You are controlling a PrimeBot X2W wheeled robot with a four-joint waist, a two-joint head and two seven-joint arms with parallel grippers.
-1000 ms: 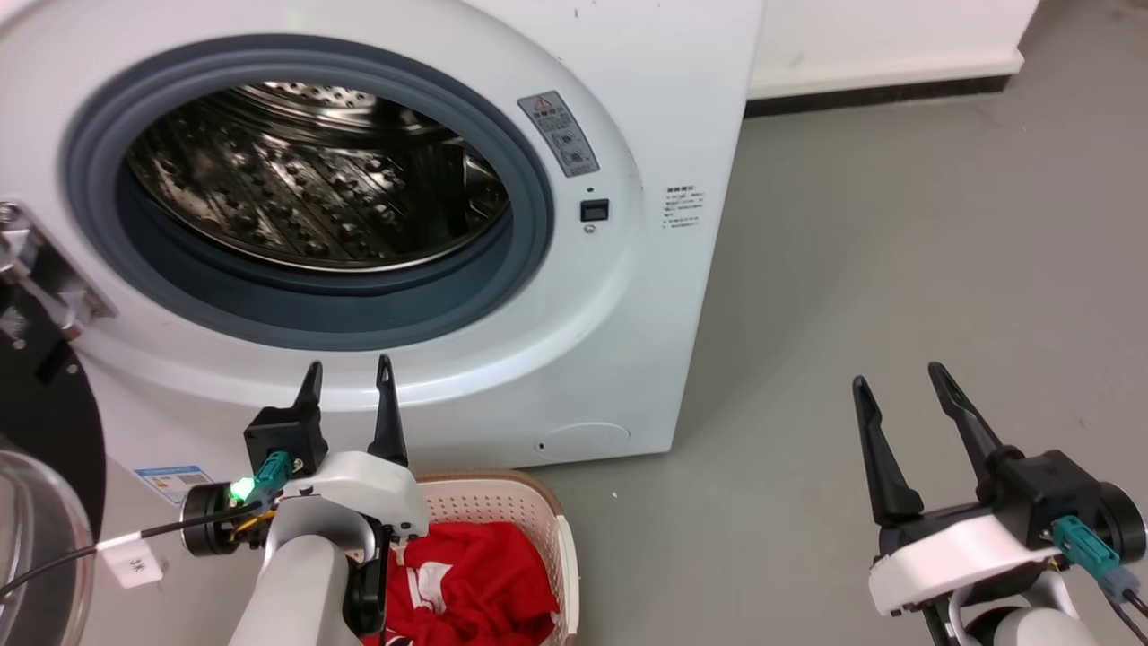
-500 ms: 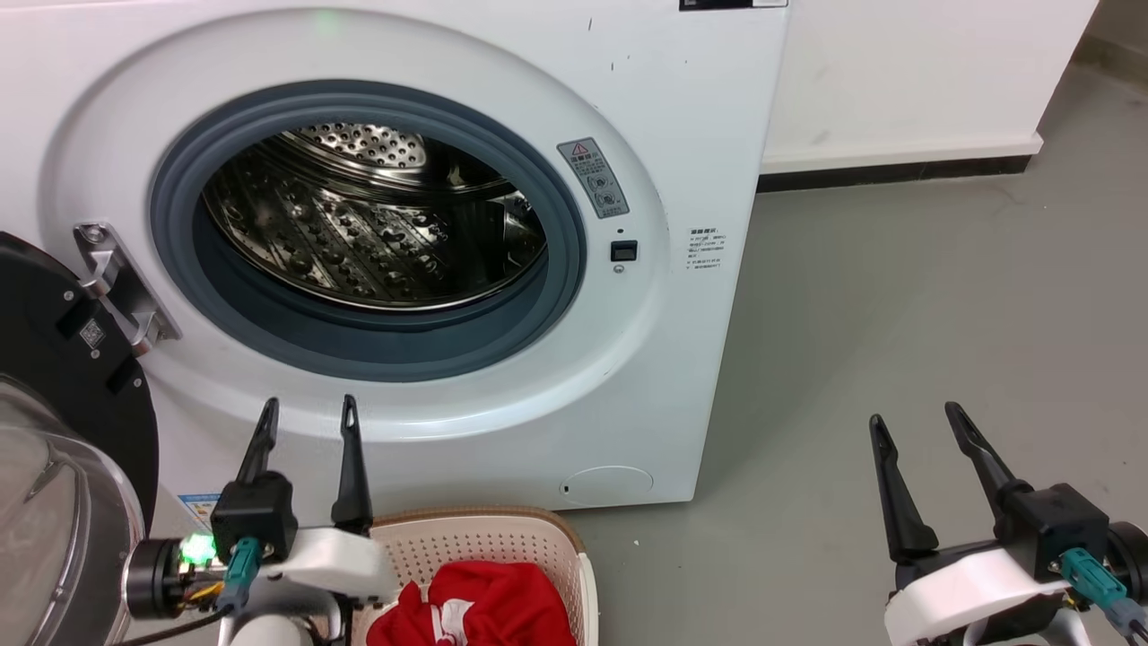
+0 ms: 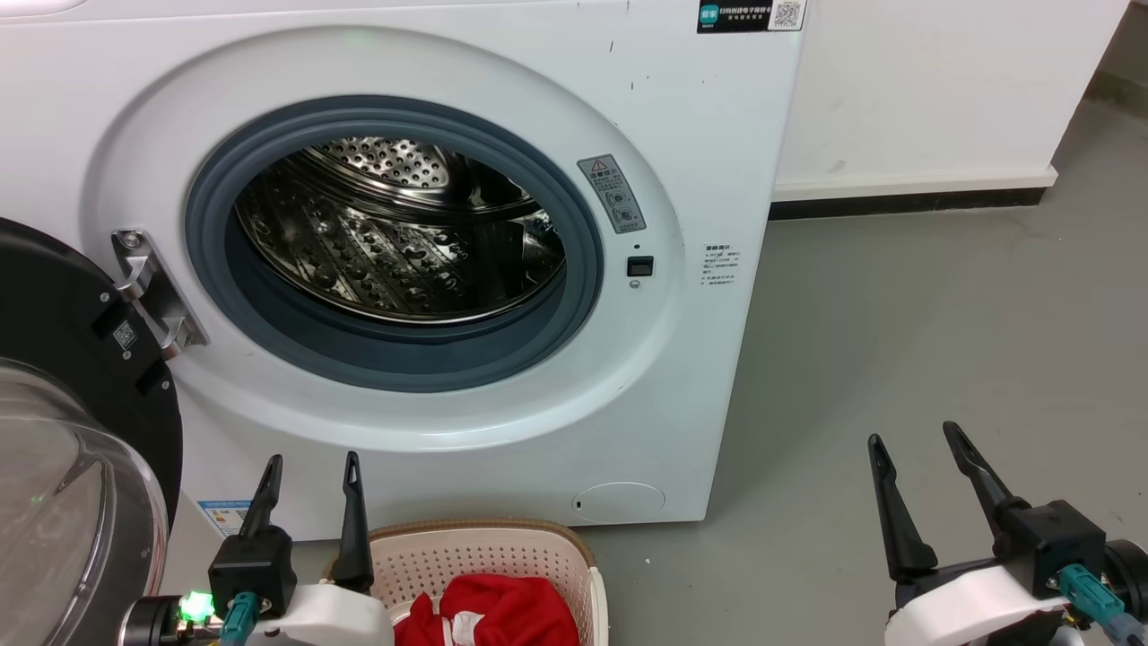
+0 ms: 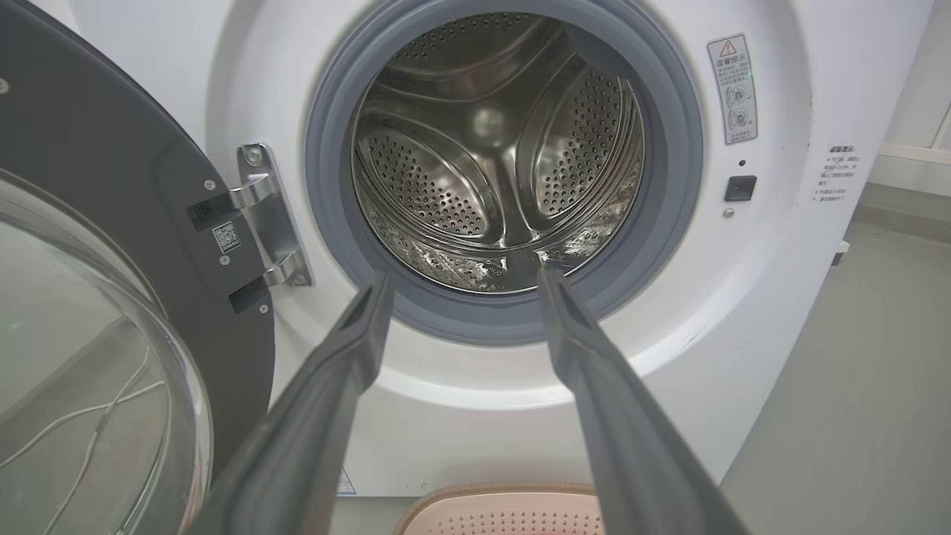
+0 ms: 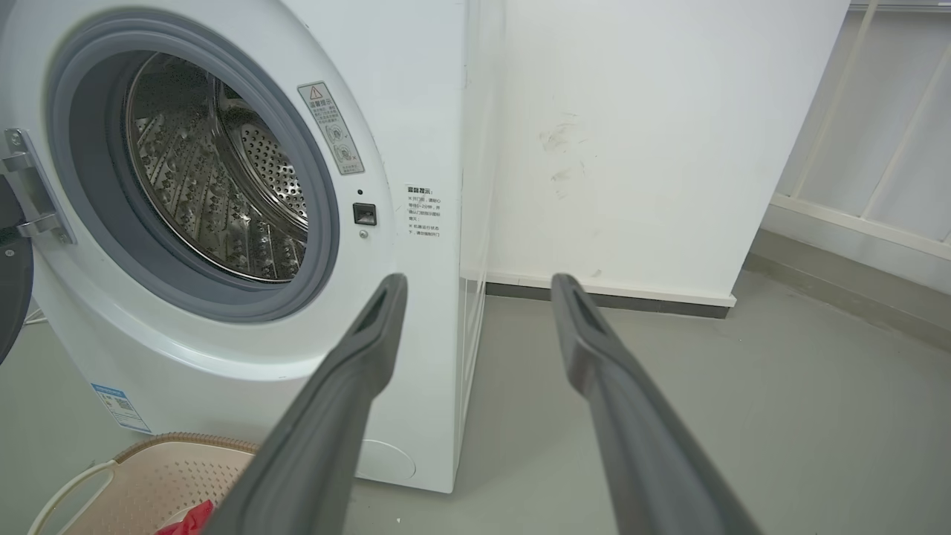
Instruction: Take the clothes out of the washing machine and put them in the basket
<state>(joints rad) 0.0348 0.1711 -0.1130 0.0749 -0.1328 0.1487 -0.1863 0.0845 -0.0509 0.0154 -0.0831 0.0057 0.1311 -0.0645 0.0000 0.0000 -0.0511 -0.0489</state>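
- Plainly, the soft red clothes (image 3: 489, 619) lie crumpled in the perforated cream basket (image 3: 484, 549), at the foot of the washing machine (image 3: 708, 135).
- The left gripper (image 3: 311, 459) is nearer, just beside the basket's rim, fingers apart and empty.
- The right gripper (image 3: 912, 433) stands well apart, likewise spread.
- The dimpled steel drum (image 3: 404, 242) looks bare.

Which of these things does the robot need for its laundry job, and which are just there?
For the job: washing machine, red clothes, basket, left hand, right hand.
Just there: grey floor, white wall, black skirting strip.
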